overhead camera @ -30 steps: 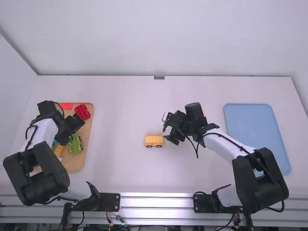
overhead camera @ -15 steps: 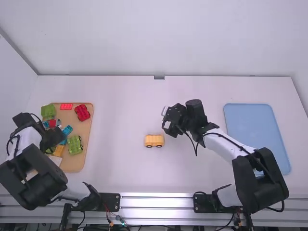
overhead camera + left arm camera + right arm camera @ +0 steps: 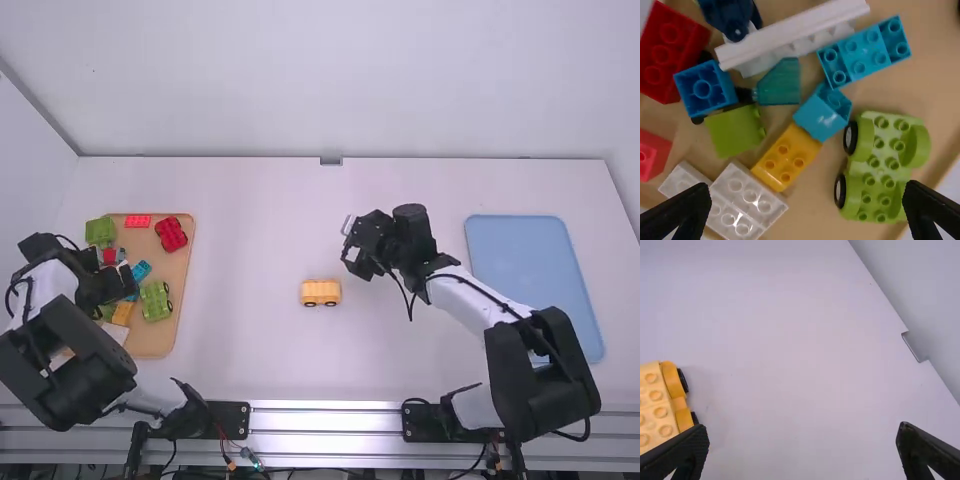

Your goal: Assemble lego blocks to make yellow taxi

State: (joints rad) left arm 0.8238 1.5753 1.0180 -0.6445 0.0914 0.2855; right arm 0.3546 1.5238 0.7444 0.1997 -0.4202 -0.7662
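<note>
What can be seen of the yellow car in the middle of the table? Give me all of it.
The yellow car has a paler, studded top over a deeper orange-yellow base with rounded arches. Two dark wheels show along one side; the far side's can't be made out. It looks like hard plastic. It stands upright, studs up, on the bare white table, near the open right gripper, whose fingers don't appear to touch it.

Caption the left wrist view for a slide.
The left tool, open above a yellow brick, white bricks and a green wheeled base on the tan tray.
</note>
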